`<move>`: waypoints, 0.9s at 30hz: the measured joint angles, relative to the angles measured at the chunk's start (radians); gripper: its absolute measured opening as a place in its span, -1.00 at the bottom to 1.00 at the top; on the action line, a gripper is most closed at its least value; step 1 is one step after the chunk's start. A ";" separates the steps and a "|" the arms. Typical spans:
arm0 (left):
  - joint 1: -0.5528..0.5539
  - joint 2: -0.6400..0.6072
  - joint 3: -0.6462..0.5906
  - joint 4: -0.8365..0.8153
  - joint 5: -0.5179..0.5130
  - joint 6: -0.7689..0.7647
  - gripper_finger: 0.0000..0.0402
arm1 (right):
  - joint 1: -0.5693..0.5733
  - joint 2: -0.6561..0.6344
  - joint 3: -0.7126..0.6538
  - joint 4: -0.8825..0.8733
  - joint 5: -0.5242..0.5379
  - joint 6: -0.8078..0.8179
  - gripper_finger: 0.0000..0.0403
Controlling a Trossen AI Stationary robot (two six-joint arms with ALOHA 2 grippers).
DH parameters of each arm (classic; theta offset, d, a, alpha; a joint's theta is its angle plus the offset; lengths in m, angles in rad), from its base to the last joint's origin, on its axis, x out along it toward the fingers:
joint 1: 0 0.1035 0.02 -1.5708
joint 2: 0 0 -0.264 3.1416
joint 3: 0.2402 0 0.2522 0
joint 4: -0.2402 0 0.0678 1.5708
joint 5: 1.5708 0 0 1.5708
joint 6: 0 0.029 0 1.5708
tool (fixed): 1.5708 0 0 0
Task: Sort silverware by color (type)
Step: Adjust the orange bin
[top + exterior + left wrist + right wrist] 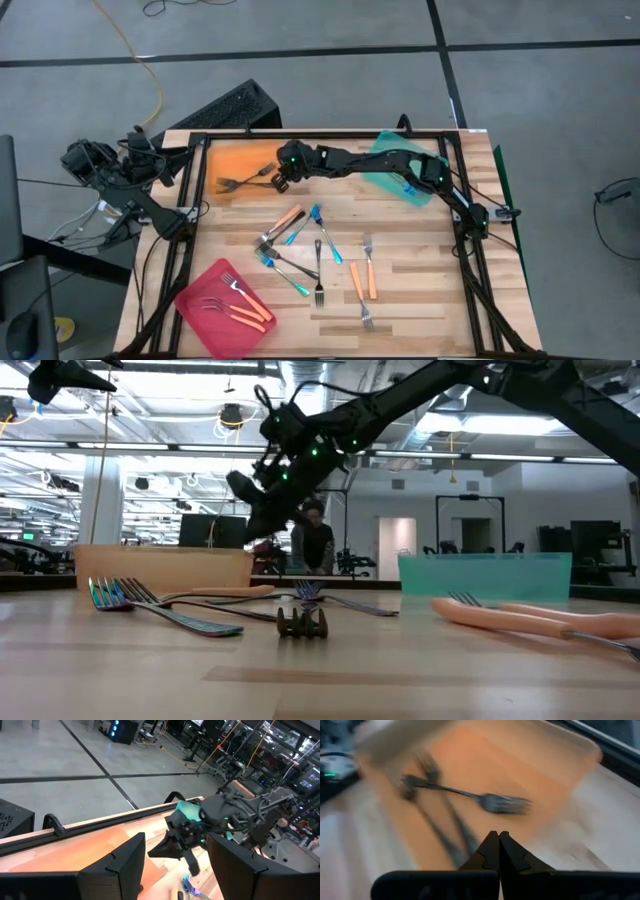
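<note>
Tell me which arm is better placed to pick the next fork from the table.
The right: its gripper hangs at the orange tray, near the loose forks. The left gripper waits at the table's edge.

- No text, label, brand, number or sign can be read in any of the four views.
- High view: the table, trays, forks and arms show no lettering.
- Low view: the room behind holds lights and dark screens, none with words that can be made out.
- Left wrist view: distant equipment shows small lit spots, no legible marks.
- Right wrist view: the blurred tray and forks carry no writing.
</note>
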 joint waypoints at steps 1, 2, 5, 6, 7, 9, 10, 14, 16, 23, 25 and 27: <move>0.000 0.000 0.000 0.000 0.000 0.000 -0.02 | 0.007 0.003 0.001 0.002 0.016 0.006 -0.93; 0.000 0.000 0.000 0.000 0.000 0.000 -0.02 | 0.013 0.004 0.002 -0.008 0.037 0.023 -0.93; 0.000 0.000 0.000 0.000 0.000 0.000 -0.02 | 0.018 0.012 0.000 -0.044 0.065 0.049 -0.93; 0.000 0.000 0.000 0.000 0.000 0.000 -0.02 | 0.015 0.012 0.000 -0.053 0.064 0.051 -0.92; 0.000 0.000 0.000 0.000 0.000 0.000 -0.02 | 0.014 0.010 0.000 -0.066 0.065 0.051 -0.92; 0.000 0.000 0.000 0.000 0.000 0.000 -0.02 | 0.010 0.009 0.000 -0.073 0.042 0.051 -0.92; 0.000 0.000 0.000 0.000 0.000 0.000 -0.02 | 0.011 0.003 0.000 -0.088 0.033 0.049 -0.92; 0.000 0.000 0.000 0.000 0.001 0.008 -0.02 | 0.031 -0.017 0.000 -0.167 -0.004 0.038 -0.92; 0.000 0.000 0.000 0.000 0.001 0.019 -0.02 | 0.043 -0.019 0.000 -0.193 -0.005 0.004 -0.92; 0.000 0.000 0.000 0.000 -0.002 0.031 -0.02 | 0.100 -0.023 0.002 -0.249 0.011 -0.139 -0.92; 0.000 0.000 0.000 0.000 -0.003 0.031 -0.02 | 0.114 -0.023 0.002 -0.249 0.021 -0.152 -0.92; 0.000 0.000 0.000 0.000 -0.003 0.031 -0.02 | 0.124 -0.023 0.002 -0.253 0.021 -0.186 -0.92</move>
